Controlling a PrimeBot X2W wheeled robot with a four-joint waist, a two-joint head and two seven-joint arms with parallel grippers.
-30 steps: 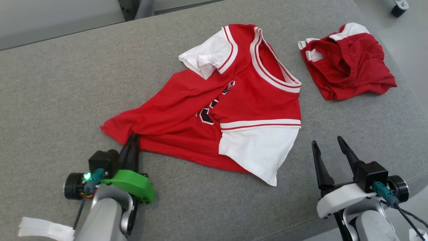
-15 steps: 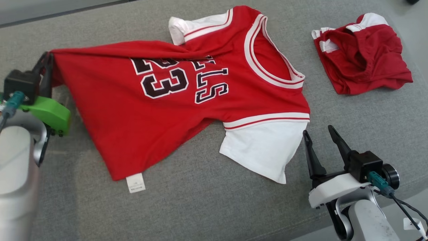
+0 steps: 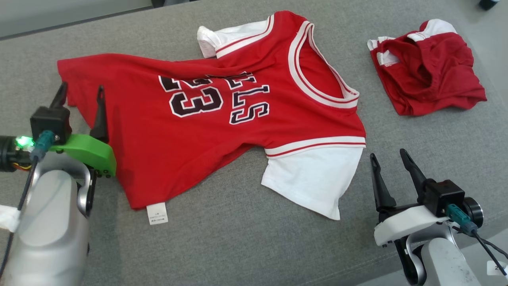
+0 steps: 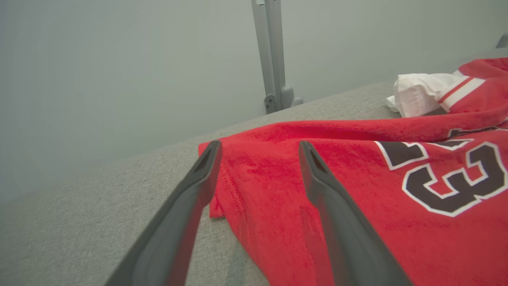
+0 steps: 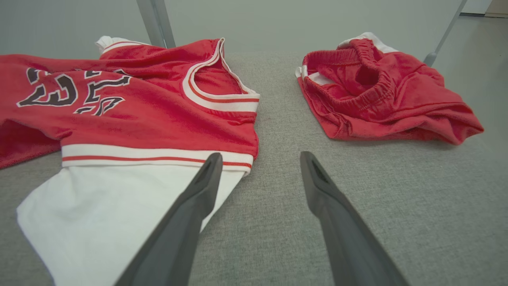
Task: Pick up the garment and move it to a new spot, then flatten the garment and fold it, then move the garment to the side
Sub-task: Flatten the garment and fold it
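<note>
Red jersey (image 3: pixel 222 119), spread print-up across the grey pad (image 3: pixel 246 246). Lies with hem to the left and neck to the right, black "23" on show (letters beside it partly lost in a crease). Rises in a ridge of cloth along the far edge, from the far hem corner to the far sleeve (image 3: pixel 216 33), white and bunched. Flat and white at the front, the near sleeve (image 3: pixel 313 178), close to the pad's front edge. At the near hem corner, a white label (image 3: pixel 157 213) poking out. At the hem, the left gripper (image 3: pixel 82 85), fingers spread wide and gripping nothing; in the left wrist view straddles the far hem corner, one finger over bare pad, the other over red cloth, touching or not impossible to tell. Just beside the near sleeve's edge, the right gripper (image 3: pixel 387 153), likewise parted and empty, tips pointing toward the gap between jersey and shorts (image 3: pixel 428 75). Crumpled in a red heap, those shorts, apart from the jersey at the pad's far right.
</note>
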